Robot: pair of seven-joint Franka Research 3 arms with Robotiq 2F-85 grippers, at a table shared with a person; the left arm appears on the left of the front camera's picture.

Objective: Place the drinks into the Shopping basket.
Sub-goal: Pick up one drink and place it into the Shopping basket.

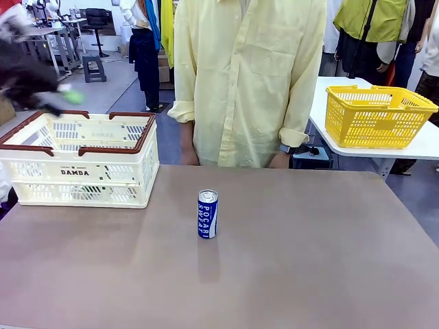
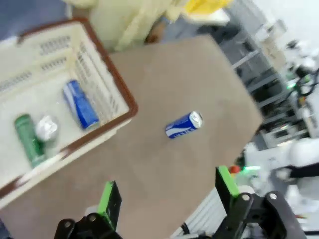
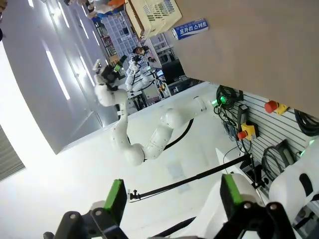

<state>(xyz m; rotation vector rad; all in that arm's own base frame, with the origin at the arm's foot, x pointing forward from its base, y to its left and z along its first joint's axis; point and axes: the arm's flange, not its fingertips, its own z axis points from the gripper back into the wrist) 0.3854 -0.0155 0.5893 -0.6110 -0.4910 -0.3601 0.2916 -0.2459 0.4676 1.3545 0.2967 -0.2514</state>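
Note:
A blue-and-white drink can (image 1: 208,214) marked POCARI stands upright near the middle of the brown table (image 1: 309,260). The cream Shopping basket (image 1: 75,173) with red-brown handles sits at the table's far left. My left gripper (image 1: 65,99) hovers blurred above the basket's far left corner. In the left wrist view it (image 2: 167,194) is open and empty, looking down on the basket (image 2: 122,87). Inside lie a blue can (image 2: 80,104), a green can (image 2: 29,139) and a silver can top (image 2: 46,128). The can on the table (image 2: 183,124) is to the right of the basket. My right gripper (image 3: 173,196) is open and empty, away from the table, with the can (image 3: 190,29) far off.
A person in a pale yellow shirt (image 1: 247,75) stands at the table's far edge, hands low behind it. A yellow mesh basket (image 1: 377,113) sits on a separate white table at the back right. Brown tabletop lies bare around the standing can.

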